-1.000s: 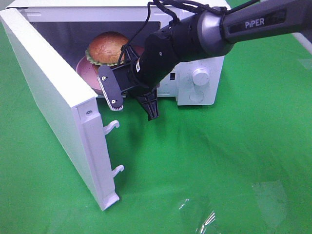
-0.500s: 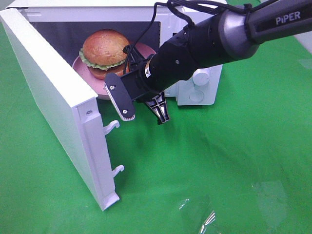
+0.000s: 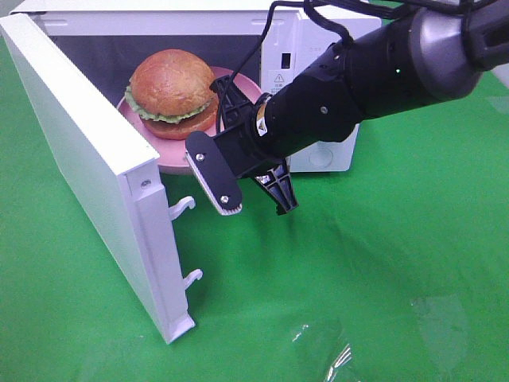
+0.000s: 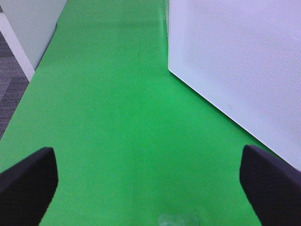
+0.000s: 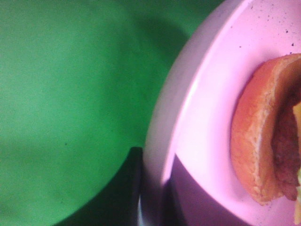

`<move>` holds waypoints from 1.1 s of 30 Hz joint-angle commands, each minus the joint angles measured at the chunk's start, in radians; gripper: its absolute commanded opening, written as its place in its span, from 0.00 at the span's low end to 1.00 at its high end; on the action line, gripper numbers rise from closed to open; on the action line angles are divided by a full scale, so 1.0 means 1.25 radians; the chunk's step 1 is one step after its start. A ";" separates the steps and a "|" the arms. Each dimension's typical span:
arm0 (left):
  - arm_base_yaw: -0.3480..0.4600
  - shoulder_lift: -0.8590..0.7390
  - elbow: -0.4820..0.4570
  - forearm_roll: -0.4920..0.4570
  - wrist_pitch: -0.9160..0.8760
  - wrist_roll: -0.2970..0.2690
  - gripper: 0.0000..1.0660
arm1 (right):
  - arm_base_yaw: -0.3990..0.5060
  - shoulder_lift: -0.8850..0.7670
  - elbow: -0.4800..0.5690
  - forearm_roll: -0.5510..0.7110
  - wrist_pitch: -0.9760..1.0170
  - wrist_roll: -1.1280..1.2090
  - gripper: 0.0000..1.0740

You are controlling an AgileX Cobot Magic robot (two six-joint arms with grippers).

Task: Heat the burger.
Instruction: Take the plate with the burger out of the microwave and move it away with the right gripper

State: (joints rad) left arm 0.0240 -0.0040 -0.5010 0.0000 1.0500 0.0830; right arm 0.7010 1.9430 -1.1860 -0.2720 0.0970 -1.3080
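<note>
The burger point(image 3: 171, 91), a brown domed bun with a green lettuce edge, sits on a round pink plate point(image 3: 238, 86) in the front of the open microwave point(image 3: 159, 20). My right gripper point(image 3: 211, 167) reaches in from the right to the plate's front right rim. In the right wrist view the plate's rim point(image 5: 188, 108) runs into my right gripper point(image 5: 150, 200), which is shut on it, with the burger point(image 5: 263, 141) close beside. My left gripper point(image 4: 150, 188) is open over bare green cloth, next to a white perforated panel point(image 4: 244, 61).
The microwave door point(image 3: 87, 151) stands swung open to the left, its latch hooks point(image 3: 184, 205) facing the right. The control panel point(image 3: 318, 155) lies behind my right arm. A clear plastic patch point(image 3: 326, 350) glints on the green cloth. Grey floor point(image 4: 9, 84) shows past the table edge.
My right arm has drawn toward the front right. The plate and burger have come slightly forward in the opening, and more of them shows. The left gripper has stayed open.
</note>
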 commanded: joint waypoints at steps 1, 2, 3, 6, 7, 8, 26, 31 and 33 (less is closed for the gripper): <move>-0.003 -0.016 0.002 0.000 -0.006 0.001 0.92 | -0.007 -0.039 0.018 -0.011 -0.039 0.019 0.00; -0.003 -0.016 0.002 0.000 -0.006 0.001 0.92 | -0.007 -0.055 0.038 -0.012 -0.040 0.021 0.00; -0.003 -0.016 0.002 0.000 -0.006 0.001 0.92 | -0.007 -0.055 0.038 -0.012 -0.040 0.021 0.00; -0.003 -0.016 0.002 0.000 -0.006 0.001 0.92 | -0.007 -0.089 0.079 -0.012 -0.040 0.021 0.00; -0.003 -0.016 0.002 0.000 -0.006 0.001 0.92 | -0.007 -0.098 0.091 -0.012 -0.040 0.021 0.00; -0.003 -0.016 0.002 0.000 -0.006 0.001 0.92 | -0.007 -0.116 0.114 -0.013 -0.040 0.021 0.00; -0.003 -0.016 0.002 0.000 -0.006 0.001 0.92 | -0.007 -0.290 0.286 -0.062 -0.030 0.084 0.00; -0.003 -0.016 0.002 0.000 -0.006 0.001 0.92 | -0.007 -0.340 0.326 -0.073 -0.022 0.109 0.00; -0.003 -0.016 0.002 0.000 -0.006 0.001 0.92 | -0.007 -0.359 0.342 -0.074 -0.010 0.109 0.00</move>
State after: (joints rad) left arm 0.0240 -0.0040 -0.5010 0.0000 1.0500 0.0830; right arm 0.7010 1.5450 -0.7710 -0.3510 0.1190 -1.1950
